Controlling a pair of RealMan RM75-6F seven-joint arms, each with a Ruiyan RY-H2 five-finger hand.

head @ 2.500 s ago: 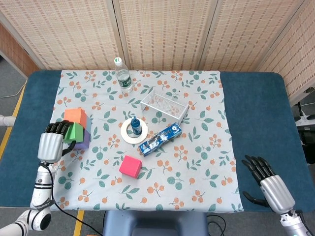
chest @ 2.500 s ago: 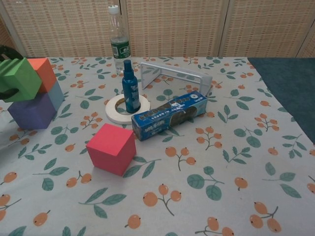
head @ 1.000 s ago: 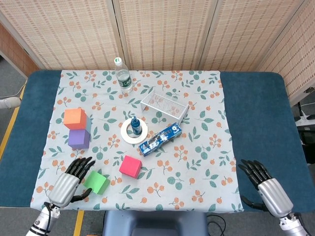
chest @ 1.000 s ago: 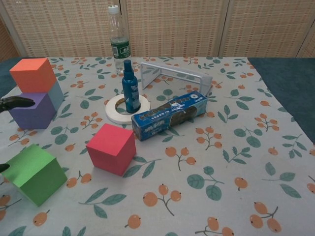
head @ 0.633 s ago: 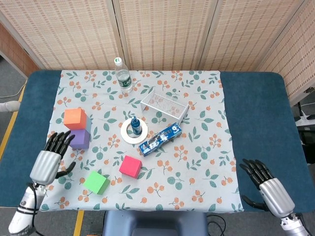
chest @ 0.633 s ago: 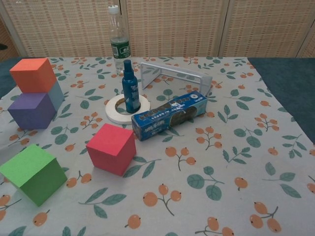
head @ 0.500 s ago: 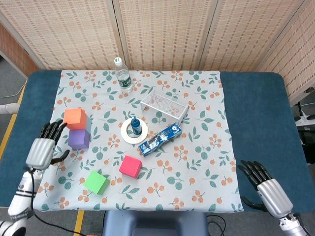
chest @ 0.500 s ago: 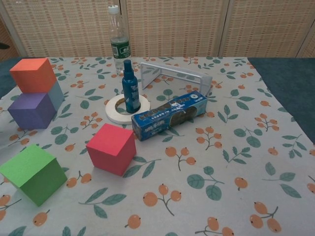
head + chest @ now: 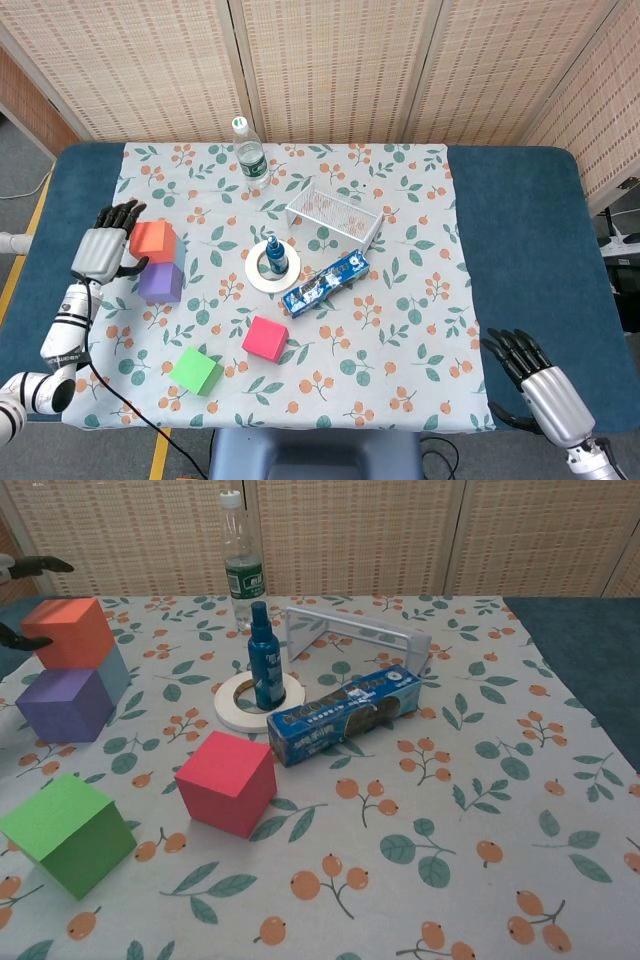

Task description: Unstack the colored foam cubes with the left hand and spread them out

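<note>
orange foam cube (image 9: 153, 240) sits on top of the purple cube (image 9: 160, 282), a bit shifted toward the far side, at about 9 o'clock on the floral cloth (image 9: 400, 330) that covers the middle of the bench (image 9: 520, 230). in the chest view a blue-grey cube (image 9: 115, 673) shows just behind the purple one, under the orange one. the left robot hand (image 9: 104, 248) is just beside the orange cube on its left, fingers spread and pointing to 12 o'clock, holding nothing; if the thumb touches the cube i cannot tell. in the chest view only dark fingertips (image 9: 42, 565) of this hand show at the left edge.

the green cube (image 9: 196, 371) lies alone at about 7 o'clock, near the front edge of the cloth, well apart from the stack. the pink cube (image 9: 265, 339) lies at about 6 o'clock, between the green cube and the blue carton (image 9: 324, 283).

near the centre a blue spray bottle (image 9: 275, 256) stands upright inside a white tape ring (image 9: 258, 277). the carton lies tilted just right of the ring. a white wire basket (image 9: 335, 211) is behind them at about 1 o'clock, and a clear water bottle (image 9: 247, 153) stands at 11 o'clock near the far edge.

the right robot hand (image 9: 538, 382) is at 4 o'clock over the blue bench surface, off the cloth, fingers apart and empty.
</note>
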